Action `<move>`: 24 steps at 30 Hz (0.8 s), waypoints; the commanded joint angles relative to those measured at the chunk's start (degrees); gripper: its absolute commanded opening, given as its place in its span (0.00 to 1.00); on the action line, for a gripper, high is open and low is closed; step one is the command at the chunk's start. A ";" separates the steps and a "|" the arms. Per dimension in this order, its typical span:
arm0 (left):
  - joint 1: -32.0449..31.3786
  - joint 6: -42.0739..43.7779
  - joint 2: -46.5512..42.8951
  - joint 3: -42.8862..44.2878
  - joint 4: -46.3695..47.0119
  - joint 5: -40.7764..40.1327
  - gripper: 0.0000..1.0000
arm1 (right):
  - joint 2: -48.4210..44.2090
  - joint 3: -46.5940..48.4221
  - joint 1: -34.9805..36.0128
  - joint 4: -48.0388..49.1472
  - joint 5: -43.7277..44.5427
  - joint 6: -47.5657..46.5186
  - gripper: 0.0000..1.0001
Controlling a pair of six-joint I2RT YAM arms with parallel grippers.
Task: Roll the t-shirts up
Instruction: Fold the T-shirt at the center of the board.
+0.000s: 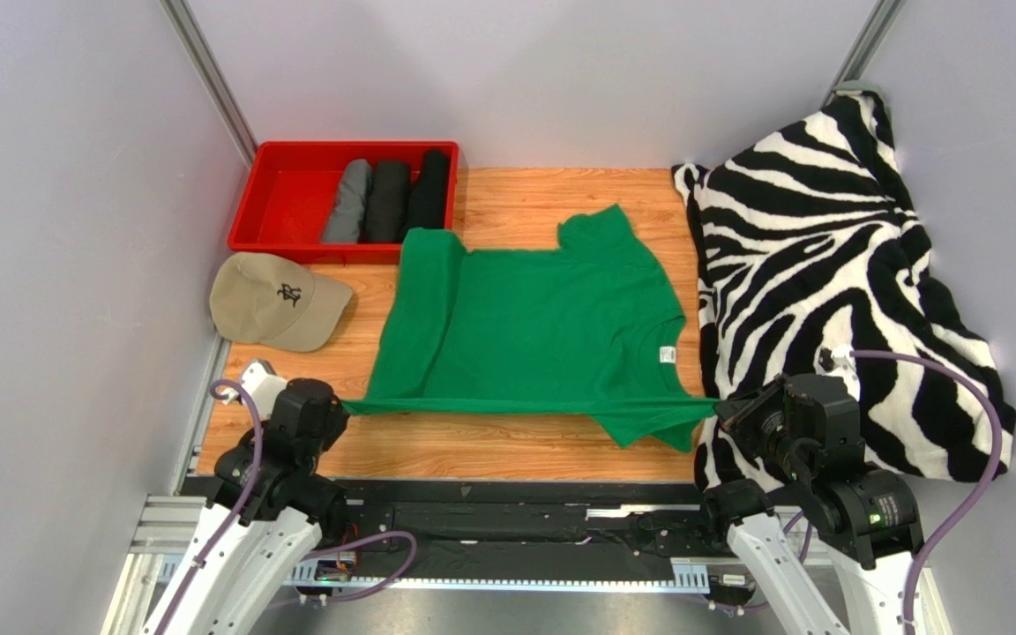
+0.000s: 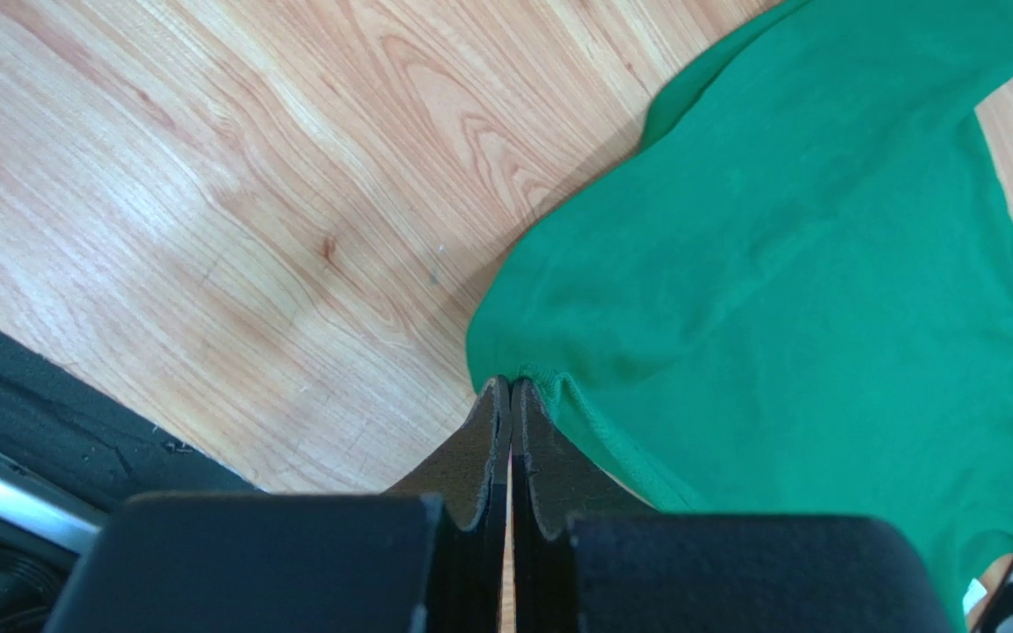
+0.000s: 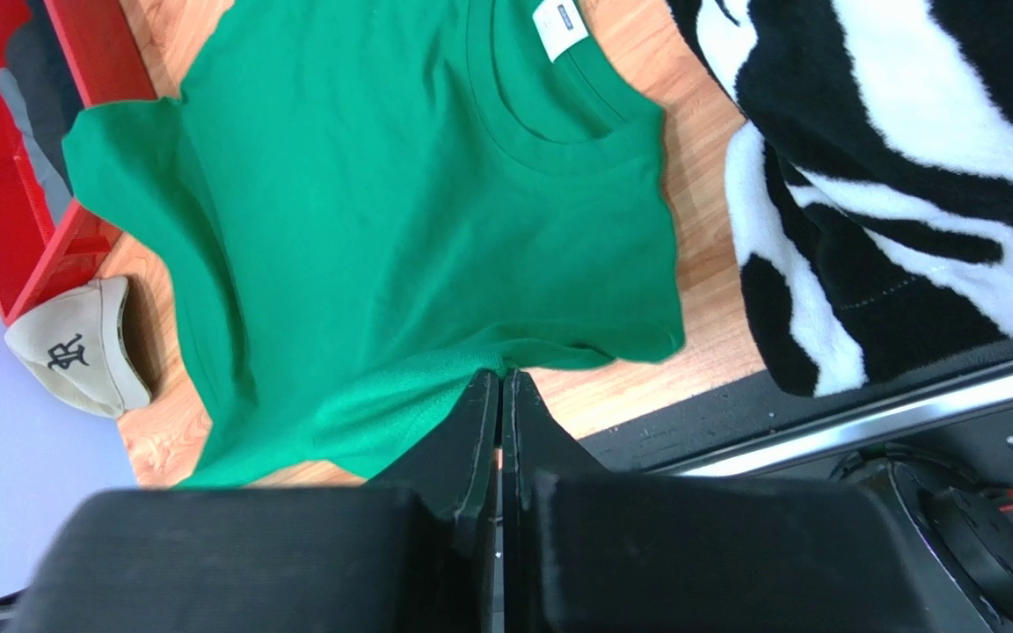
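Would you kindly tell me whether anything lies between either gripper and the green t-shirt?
Nothing visible does. The left gripper and right gripper each have jaws shut on the near edge of the green t-shirt, stretched between them. The beige cap and zebra blanket lie off to its sides.

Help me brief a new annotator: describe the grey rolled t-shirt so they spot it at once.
At the far left corner of the wooden table sits a red bin. Three rolled shirts lie side by side in its right half. The grey t-shirt is the leftmost, paler than the middle black t-shirt and the right black t-shirt.
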 commanded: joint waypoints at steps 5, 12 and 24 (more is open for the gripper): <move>-0.09 10.52 11.77 0.14 12.33 2.05 0.00 | 7.77 -5.04 0.15 9.15 -5.49 -3.82 0.00; -0.09 17.81 34.39 7.25 22.81 4.16 0.03 | 24.03 -7.15 0.24 21.18 -4.01 -7.52 0.00; 0.00 19.31 51.02 11.84 27.56 6.98 0.05 | 40.14 -2.85 0.15 28.15 0.55 -11.82 0.00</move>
